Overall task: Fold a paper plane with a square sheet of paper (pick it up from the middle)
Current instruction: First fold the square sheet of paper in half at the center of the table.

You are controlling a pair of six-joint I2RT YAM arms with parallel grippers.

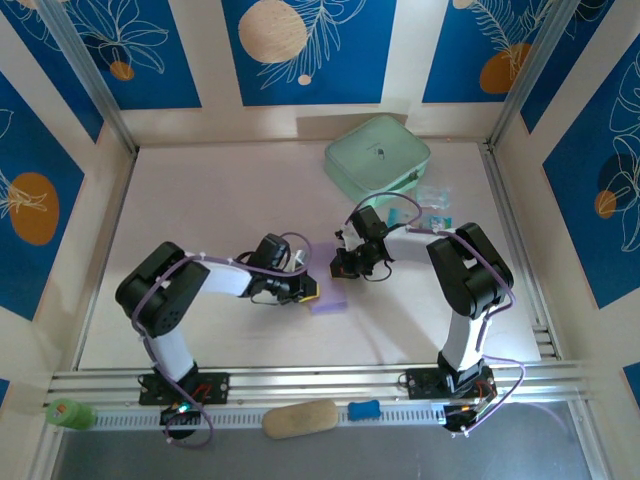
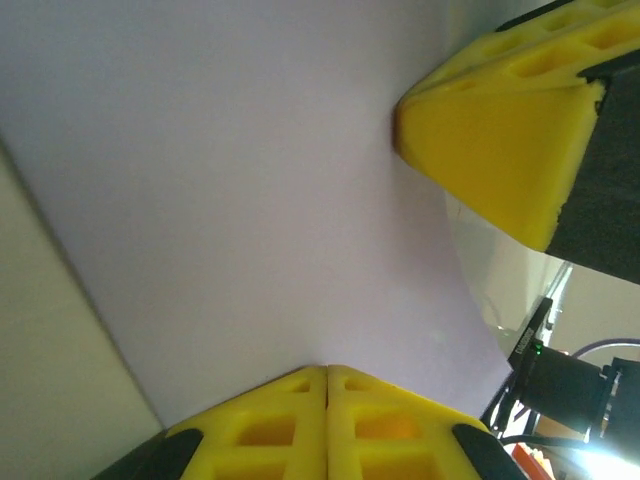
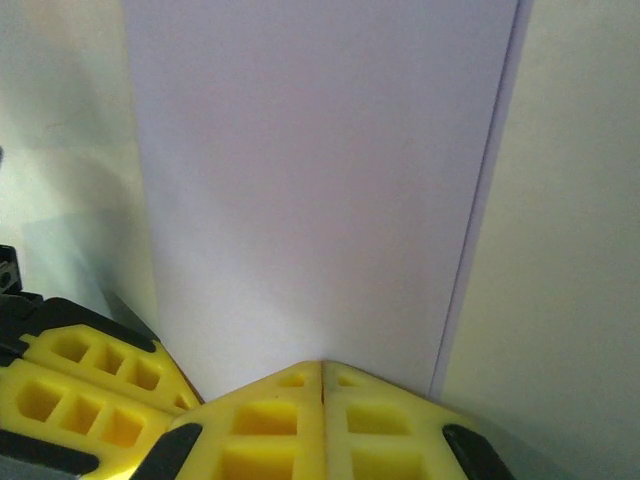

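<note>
The lavender square sheet of paper (image 1: 330, 297) lies on the table between the two arms. It looks folded: a second layer's edge runs along its right side in the right wrist view (image 3: 320, 180). A paper plane is out of view. My left gripper (image 1: 312, 291) is shut, its yellow fingertips together and resting on the paper (image 2: 250, 200). My right gripper (image 1: 341, 268) is also shut, tips down on the sheet from the far side. In the left wrist view the left gripper (image 2: 327, 369) faces the right gripper's fingers (image 2: 500, 150). In the right wrist view the right gripper (image 3: 322, 365) has the left gripper's fingers (image 3: 80, 390) at lower left.
A mint-green case (image 1: 378, 155) sits at the back of the table, with small blue packets (image 1: 432, 205) to its right. Along the front rail lie a tan object (image 1: 300, 418), a blue piece (image 1: 364, 409) and a green item (image 1: 68, 412).
</note>
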